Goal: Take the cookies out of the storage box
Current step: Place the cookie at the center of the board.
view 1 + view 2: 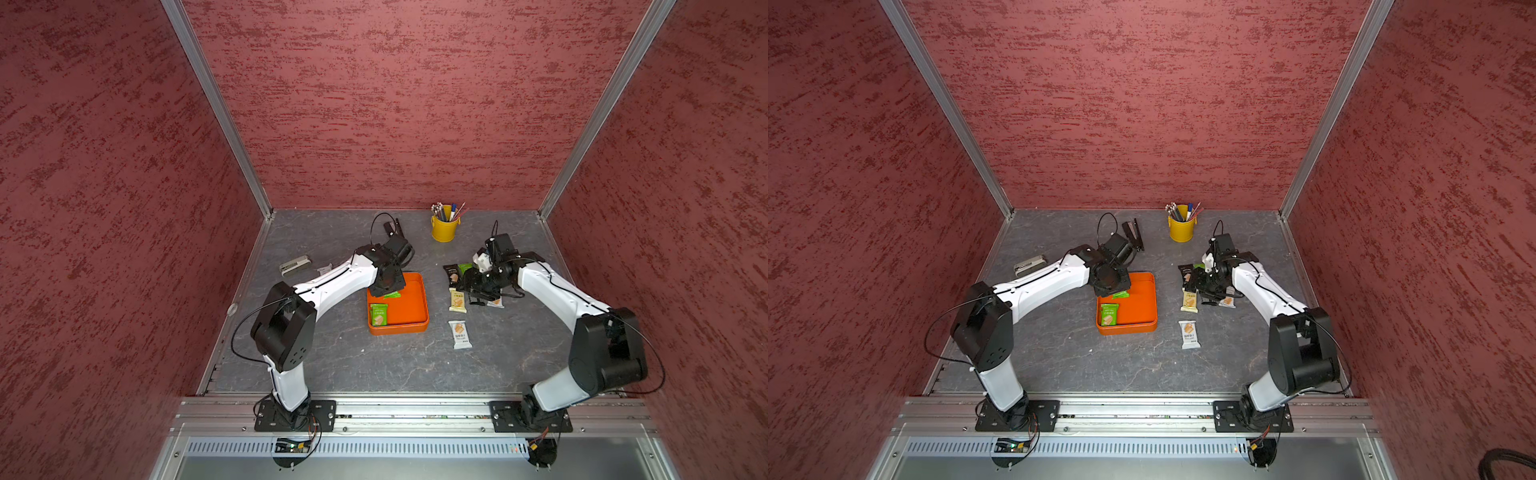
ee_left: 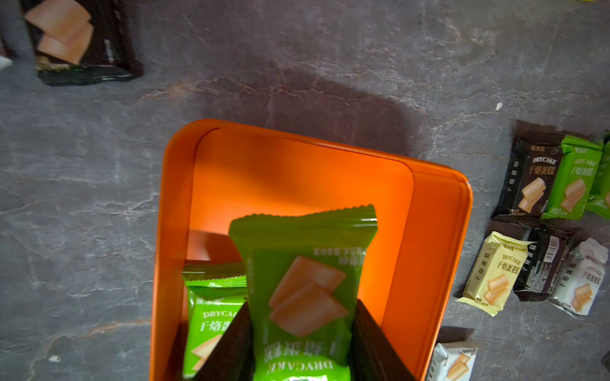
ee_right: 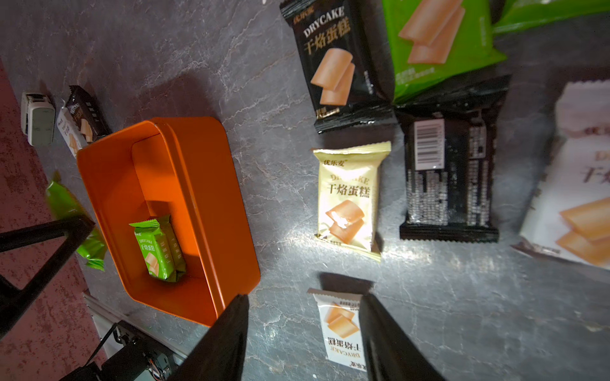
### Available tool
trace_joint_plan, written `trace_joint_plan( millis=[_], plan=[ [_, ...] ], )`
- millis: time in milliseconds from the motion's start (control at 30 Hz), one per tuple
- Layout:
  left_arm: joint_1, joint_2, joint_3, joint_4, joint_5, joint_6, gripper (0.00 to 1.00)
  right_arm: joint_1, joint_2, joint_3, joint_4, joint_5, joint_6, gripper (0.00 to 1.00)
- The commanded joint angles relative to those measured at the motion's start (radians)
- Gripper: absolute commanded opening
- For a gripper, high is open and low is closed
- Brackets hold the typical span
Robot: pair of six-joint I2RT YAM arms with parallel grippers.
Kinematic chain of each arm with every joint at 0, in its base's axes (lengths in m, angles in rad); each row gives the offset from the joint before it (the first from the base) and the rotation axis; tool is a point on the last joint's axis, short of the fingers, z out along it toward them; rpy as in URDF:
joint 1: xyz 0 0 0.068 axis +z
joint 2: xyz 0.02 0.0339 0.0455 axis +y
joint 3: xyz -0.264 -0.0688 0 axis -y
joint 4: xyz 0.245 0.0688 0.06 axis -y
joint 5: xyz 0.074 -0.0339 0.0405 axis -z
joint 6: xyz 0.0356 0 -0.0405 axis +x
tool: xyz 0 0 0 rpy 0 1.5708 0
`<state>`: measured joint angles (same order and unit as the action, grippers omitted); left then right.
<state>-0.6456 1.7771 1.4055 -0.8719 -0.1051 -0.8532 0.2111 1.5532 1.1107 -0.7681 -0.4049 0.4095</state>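
The orange storage box (image 1: 409, 309) (image 1: 1142, 305) sits mid-table. My left gripper (image 1: 388, 291) (image 2: 302, 305) hangs over its far left part, shut on a green cookie packet (image 2: 303, 280) (image 1: 392, 295) lifted above the floor of the box. More green cookies (image 1: 378, 314) (image 2: 211, 316) (image 3: 158, 250) lie inside at the near left wall. My right gripper (image 1: 469, 291) (image 3: 304, 297) is open above the table to the right of the box. A white packet (image 3: 340, 326) lies on the table beneath it, untouched. Black (image 1: 452, 274), pale yellow (image 1: 457, 301) and white (image 1: 460, 333) cookies lie there.
A yellow pen bucket (image 1: 445, 226) stands at the back. A black stapler (image 1: 1133, 235) lies behind the left wrist. A grey stapler-like bar (image 1: 295, 264) and two packets (image 3: 79, 122) lie at the far left. Red walls enclose three sides.
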Motion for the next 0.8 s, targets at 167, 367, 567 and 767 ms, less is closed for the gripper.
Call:
trace_joint_plan(
  millis=[167,367,567,767],
  plan=[
    [0.154,-0.112,-0.12,-0.03,0.016,0.092,0.41,-0.007,0.036,0.012,0.087,-0.06,0.074,0.58],
    [0.262,-0.154,-0.203,0.012,0.011,0.144,0.41,-0.007,0.096,0.081,0.084,-0.062,0.087,0.58],
    [0.309,-0.133,-0.261,0.088,0.025,0.173,0.41,-0.006,0.128,0.11,0.09,-0.057,0.115,0.58],
    [0.312,-0.055,-0.255,0.133,0.064,0.214,0.41,-0.007,0.144,0.126,0.079,-0.038,0.121,0.58]
  ],
)
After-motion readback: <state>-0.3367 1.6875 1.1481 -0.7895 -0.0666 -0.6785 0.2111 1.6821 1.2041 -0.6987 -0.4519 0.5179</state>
